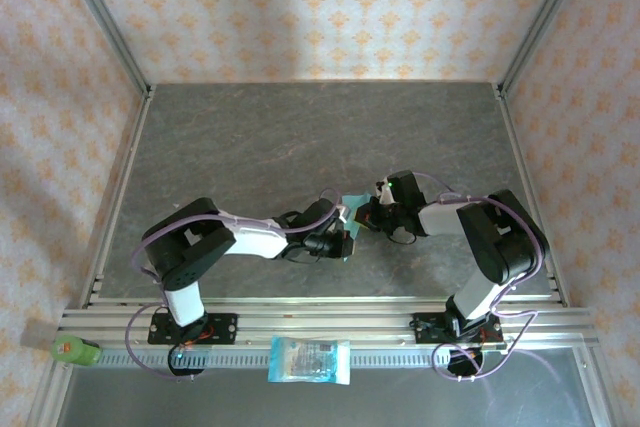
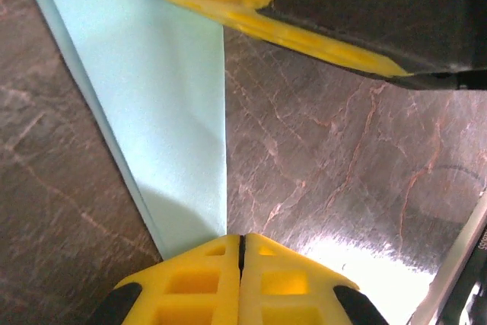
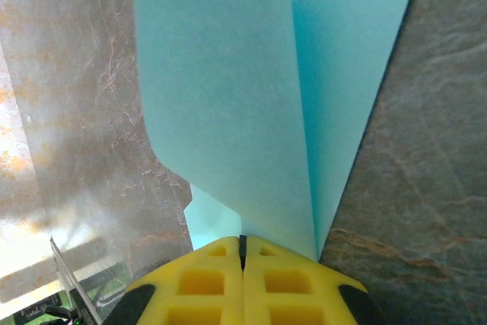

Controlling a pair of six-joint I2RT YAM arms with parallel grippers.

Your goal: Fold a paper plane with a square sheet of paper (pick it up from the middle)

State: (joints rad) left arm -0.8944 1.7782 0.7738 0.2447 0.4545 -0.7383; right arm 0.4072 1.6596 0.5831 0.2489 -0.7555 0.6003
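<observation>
While both arms meet over the middle of the table [image 1: 250, 137], the right gripper [image 3: 242, 241] is clenched on the folded teal paper sheet [image 3: 221, 97], and the left gripper [image 2: 241, 239], also closed, rests on its other edge.

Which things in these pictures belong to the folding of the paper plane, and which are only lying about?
Belonging to the job:
- teal paper sheet, creased, lying on the table under both tools
- left tool, resting on the sheet
- right tool, shut on the sheet

Only lying about:
- blue-and-white packet, at the near edge
- green object, at the near left corner
</observation>
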